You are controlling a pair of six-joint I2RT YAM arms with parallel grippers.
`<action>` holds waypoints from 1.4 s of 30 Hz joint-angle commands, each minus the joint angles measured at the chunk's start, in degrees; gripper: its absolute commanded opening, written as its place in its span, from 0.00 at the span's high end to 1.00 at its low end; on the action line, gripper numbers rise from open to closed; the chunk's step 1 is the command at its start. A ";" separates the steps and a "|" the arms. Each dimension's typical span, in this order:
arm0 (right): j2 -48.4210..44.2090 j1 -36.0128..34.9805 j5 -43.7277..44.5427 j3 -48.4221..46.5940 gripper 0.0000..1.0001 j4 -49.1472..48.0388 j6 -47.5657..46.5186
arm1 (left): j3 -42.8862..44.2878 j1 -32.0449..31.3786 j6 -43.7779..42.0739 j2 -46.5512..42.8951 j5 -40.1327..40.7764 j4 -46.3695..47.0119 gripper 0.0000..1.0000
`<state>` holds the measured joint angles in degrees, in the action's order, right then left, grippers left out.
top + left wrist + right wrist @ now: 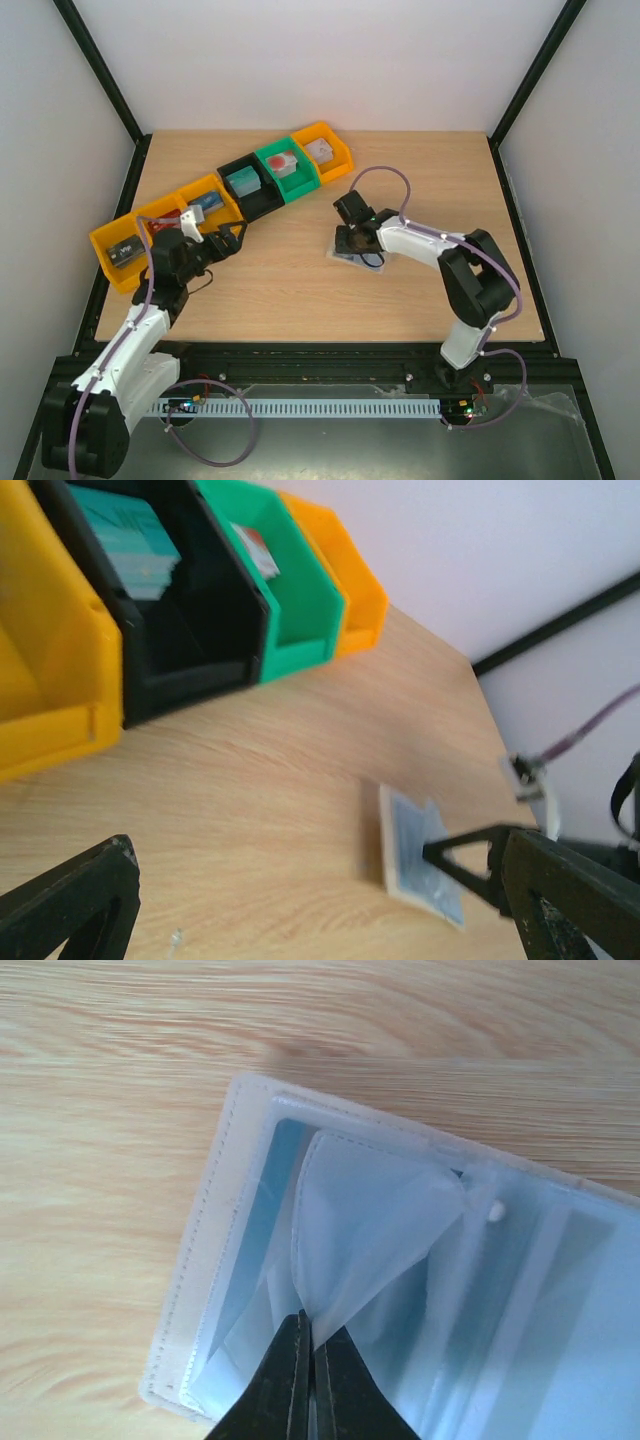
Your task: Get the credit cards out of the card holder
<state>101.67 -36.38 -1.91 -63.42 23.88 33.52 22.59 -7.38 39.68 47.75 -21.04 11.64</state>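
Note:
The card holder [356, 256] lies open on the wooden table, cream rim outward and light blue pockets up. In the right wrist view the card holder [215, 1250] fills the lower right of the frame. My right gripper [312, 1338] is shut on a pale, translucent pocket flap [370, 1220], which bulges up from the holder. The right gripper [350, 243] sits directly over the holder. No credit cards show; they are hidden inside the pockets. My left gripper [226, 240] hovers open and holds nothing, left of the holder and near the bins. From the left wrist, the holder [415, 860] lies ahead beyond the open gripper [275, 852].
A row of plastic bins curves along the back left: three yellow [125, 255], then black [250, 185], green [288, 168] and orange [325, 150], each with small items inside. Black frame posts stand at the table's corners.

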 commanded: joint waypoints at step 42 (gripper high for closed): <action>-11.26 -12.91 -33.00 -11.67 0.98 -11.27 -19.19 | -6.79 -6.52 -2.10 0.60 -16.81 23.11 0.98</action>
<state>90.85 -49.63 -32.27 -74.61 14.72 14.94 15.64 -14.44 38.70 49.58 -33.47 31.35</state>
